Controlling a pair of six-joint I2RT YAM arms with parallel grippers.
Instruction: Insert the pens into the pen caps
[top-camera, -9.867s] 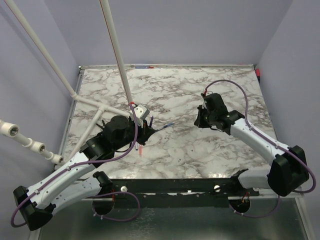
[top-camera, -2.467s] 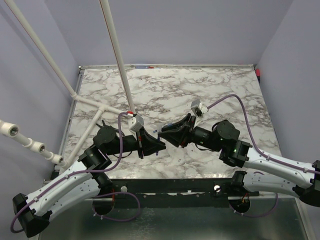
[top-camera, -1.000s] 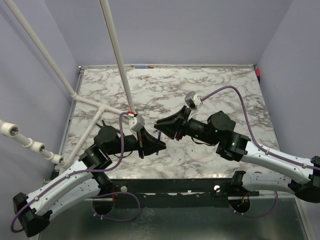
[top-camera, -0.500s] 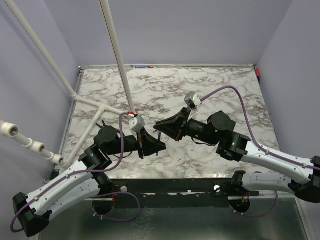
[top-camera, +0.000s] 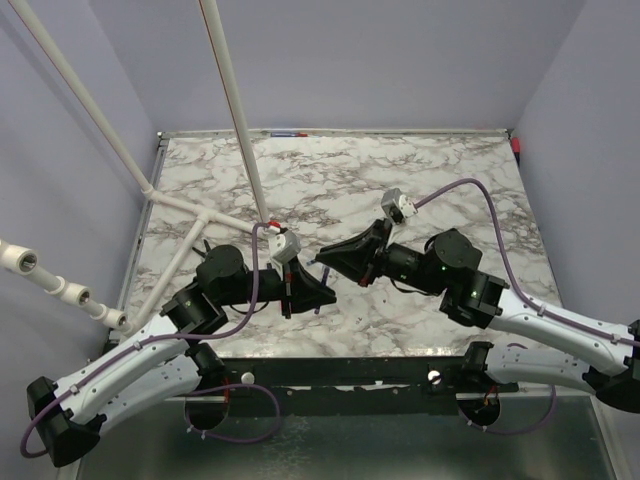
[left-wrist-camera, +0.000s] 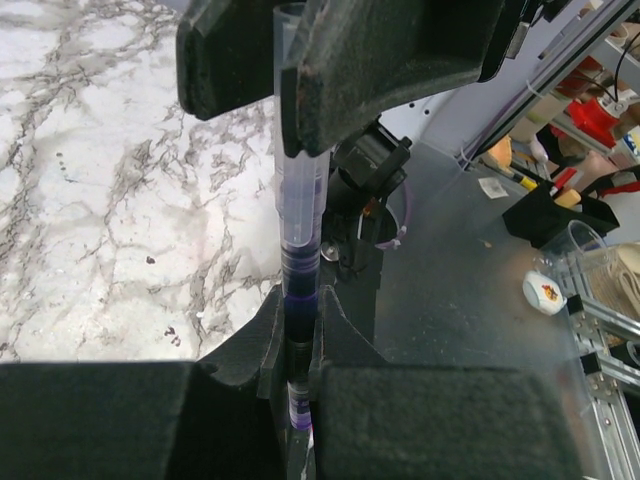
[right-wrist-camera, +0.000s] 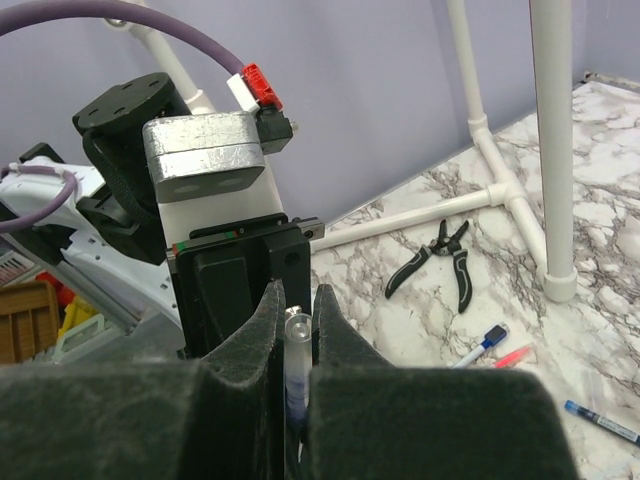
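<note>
- The left claw (left-wrist-camera: 298, 330) is closed tight on the dark blue lower section of the blue pen (left-wrist-camera: 298, 200).
- The right claw (right-wrist-camera: 297, 300) is clamped on the clear cap on the upper end of the same pen. The cap's end shows between its fingers in the right wrist view.
- The two claws face each other tip to tip above the near centre of the table (top-camera: 430, 180). The blue pen spans the gap between them, clear of the surface.
- A red pen (right-wrist-camera: 512, 355) and a blue-tipped pen (right-wrist-camera: 482, 343) lie side by side on the table, near the pliers (right-wrist-camera: 440, 255).
- The white pipes (right-wrist-camera: 555, 150) stand behind the pliers, their base resting on the table.
</note>
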